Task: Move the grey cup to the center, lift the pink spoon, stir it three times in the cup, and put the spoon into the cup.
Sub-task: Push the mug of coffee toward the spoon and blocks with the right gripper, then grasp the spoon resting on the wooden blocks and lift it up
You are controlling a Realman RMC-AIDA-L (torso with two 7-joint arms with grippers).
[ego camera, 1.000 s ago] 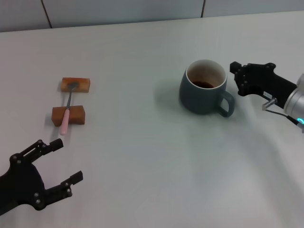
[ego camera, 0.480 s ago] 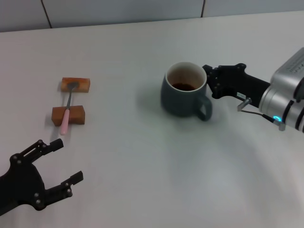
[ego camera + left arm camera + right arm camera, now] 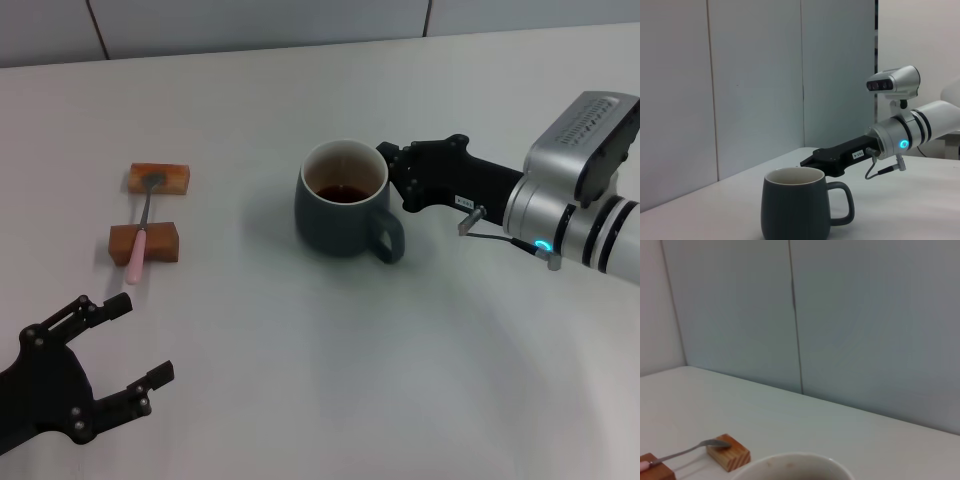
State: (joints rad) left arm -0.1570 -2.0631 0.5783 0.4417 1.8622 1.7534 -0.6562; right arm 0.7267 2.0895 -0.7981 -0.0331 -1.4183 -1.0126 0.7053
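Near counter (image 3: 300, 380) middle: cup (image 3: 340, 212), upright, dark liquid inside, handle toward near right. Right gripper (image 3: 400, 176) against cup's right rim; fingers shut. Spoon (image 3: 143, 225) well left, bridging two wood blocks (image 3: 145, 242), untouched. Left gripper (image 3: 125, 345) low at near-left corner, fingers spread wide, empty. Judged: cup nearly centred; lift, stirring, drop-in all remain.

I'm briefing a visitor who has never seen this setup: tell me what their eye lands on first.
First, the grey cup near the middle of the white table, dark liquid at its bottom, with the right gripper pressed against its rim beside the handle. Next, at the table's left, the pink spoon bridging two wooden blocks, bowl on the far one. The left gripper hangs open at the near left, apart from everything.
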